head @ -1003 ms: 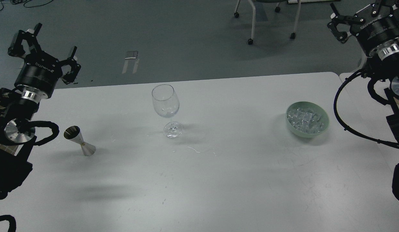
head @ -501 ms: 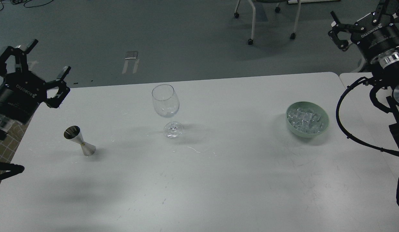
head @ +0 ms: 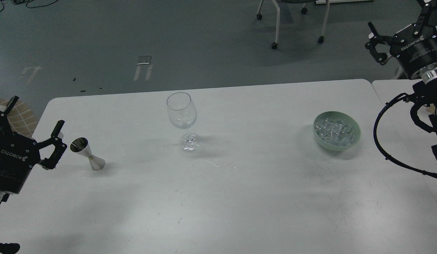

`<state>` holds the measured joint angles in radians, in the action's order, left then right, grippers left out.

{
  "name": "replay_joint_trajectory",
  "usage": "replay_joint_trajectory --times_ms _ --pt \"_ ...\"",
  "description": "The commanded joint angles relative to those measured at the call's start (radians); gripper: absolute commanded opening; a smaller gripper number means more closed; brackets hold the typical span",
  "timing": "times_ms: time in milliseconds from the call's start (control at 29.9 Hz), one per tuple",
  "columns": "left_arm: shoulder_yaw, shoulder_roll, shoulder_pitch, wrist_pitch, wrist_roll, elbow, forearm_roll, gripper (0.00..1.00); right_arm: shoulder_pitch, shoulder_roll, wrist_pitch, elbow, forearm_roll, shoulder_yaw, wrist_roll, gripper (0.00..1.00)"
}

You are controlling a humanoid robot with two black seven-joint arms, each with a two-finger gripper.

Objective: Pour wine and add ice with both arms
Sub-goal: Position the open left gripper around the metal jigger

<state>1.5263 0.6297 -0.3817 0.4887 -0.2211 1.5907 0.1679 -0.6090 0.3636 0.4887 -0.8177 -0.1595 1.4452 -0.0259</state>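
Observation:
A clear wine glass (head: 182,118) stands upright near the table's middle back; it is empty. A steel jigger (head: 86,153) stands at the left. A pale green bowl (head: 336,131) at the right holds a heap of clear ice cubes (head: 333,131). My left gripper (head: 33,118) is open and empty at the table's left edge, just left of the jigger. My right gripper (head: 398,21) is open and empty, raised beyond the table's back right corner, above and right of the bowl.
The white table (head: 239,197) has a second table (head: 409,106) butting on its right. Chair legs on castors (head: 275,44) stand on the floor behind. A looped black cable (head: 384,141) of the right arm hangs right of the bowl.
My left gripper has moved toward the table's front, from above the table's back left corner to beside the jigger. My right gripper has drifted slightly right. Glass, jigger and bowl have not moved.

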Motion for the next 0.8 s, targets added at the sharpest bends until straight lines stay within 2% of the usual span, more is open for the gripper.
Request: replay_joint_trajectory --times_ms 0,100,234,468,769 --pt "-0.032 -0.079 -0.049 0.0 0.025 0.006 -0.001 0.98 0.009 -0.002 0.0 -0.014 0.0 0.015 0.001 1.0" --pt "-0.077 -0.107 -0.048 0.0 0.052 0.006 -0.001 0.98 0.029 -0.008 -0.002 -0.032 0.0 0.018 0.001 1.0" --pt "-0.092 -0.16 -0.039 0.0 0.055 0.005 0.01 0.98 0.048 -0.009 -0.002 -0.047 0.0 0.018 0.003 1.0" --pt "-0.114 -0.177 -0.036 -0.01 0.063 0.002 -0.005 0.97 0.057 -0.002 -0.002 -0.049 0.0 0.02 0.003 1.0" --pt "-0.12 -0.24 -0.019 -0.038 0.129 0.003 -0.146 0.96 0.058 0.0 -0.002 -0.055 0.0 0.023 0.004 1.0"
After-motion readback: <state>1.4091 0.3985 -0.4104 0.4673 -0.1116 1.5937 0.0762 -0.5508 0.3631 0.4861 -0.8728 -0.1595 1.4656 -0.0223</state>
